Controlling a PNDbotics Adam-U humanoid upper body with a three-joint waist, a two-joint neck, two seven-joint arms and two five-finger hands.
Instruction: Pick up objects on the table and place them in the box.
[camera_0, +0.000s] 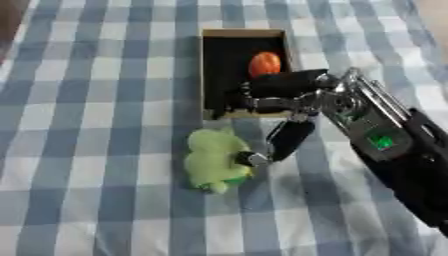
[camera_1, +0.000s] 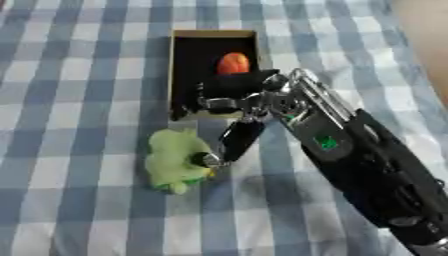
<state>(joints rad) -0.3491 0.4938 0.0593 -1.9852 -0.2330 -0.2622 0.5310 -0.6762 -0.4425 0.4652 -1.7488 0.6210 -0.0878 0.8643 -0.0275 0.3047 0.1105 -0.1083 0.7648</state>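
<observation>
Right hand (camera_0: 293, 107) over the box's (camera_0: 210, 60) near edge, fingers spread and holding nothing, thumb tip touching the green toy (camera_0: 213, 159) lying just below.

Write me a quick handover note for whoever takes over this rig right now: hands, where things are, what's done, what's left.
Right hand: open, fingers over the box's near edge, thumb tip touching the green soft toy. Nothing gripped.
Left hand: not in view.
Box: on the blue checked cloth, open, holding an orange object.
Done: orange object is in the box.
Left: the green toy lies on the cloth just in front of the box; grasp it and place it inside.
</observation>
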